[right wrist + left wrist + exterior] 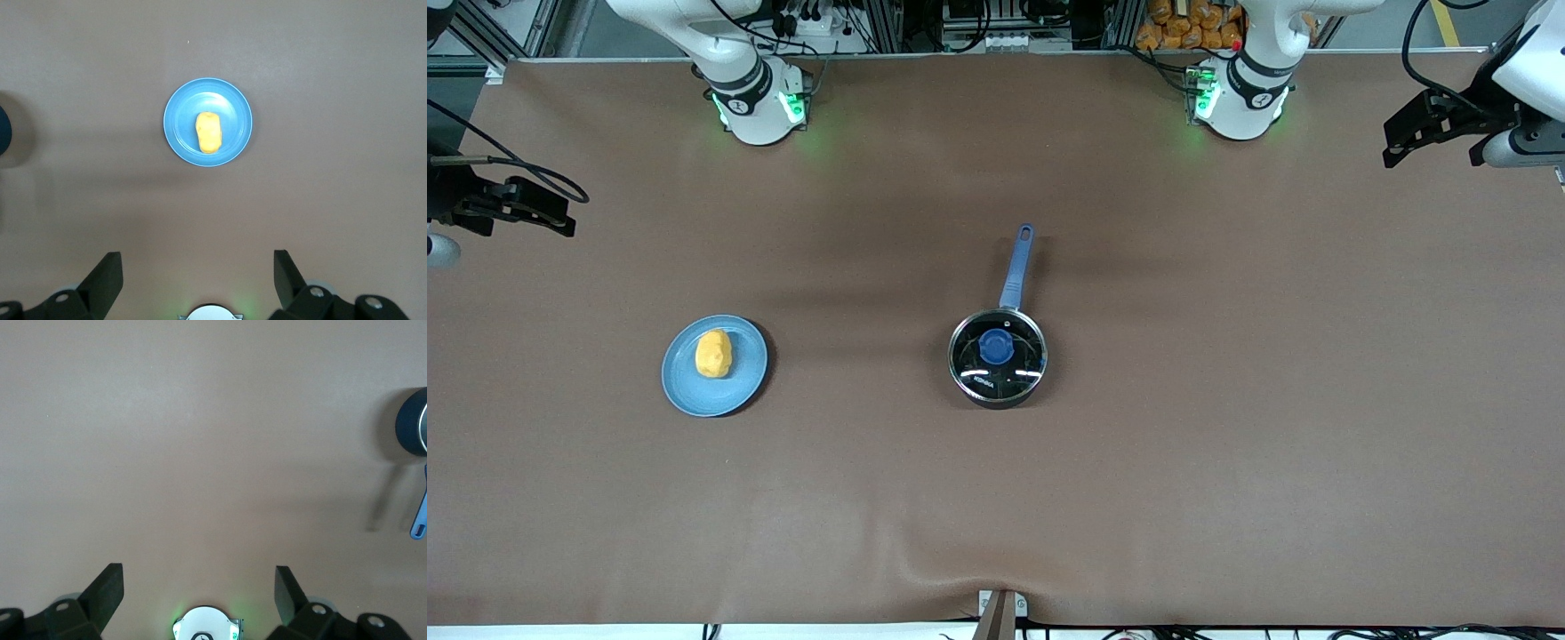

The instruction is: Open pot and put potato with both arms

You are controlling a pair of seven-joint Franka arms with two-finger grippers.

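The black pot [997, 356] stands mid-table, its blue handle [1017, 267] pointing toward the robots' bases. A glass lid with a blue knob [996, 347] covers it. The yellow-orange potato [713, 353] lies on a light-blue plate [685, 391] toward the right arm's end of the table. My left gripper [199, 577] hangs open and empty high over bare table; the pot [415, 423] shows at the edge of the left wrist view. My right gripper [198, 261] is also open and empty, high over the table between its base and the potato [208, 132].
The brown table mat [1227, 462] has a small bulge at the camera-side edge [1000, 578]. Both arm bases [760, 102] [1240, 98] glow green. Racks and clutter line the table's edge by the bases.
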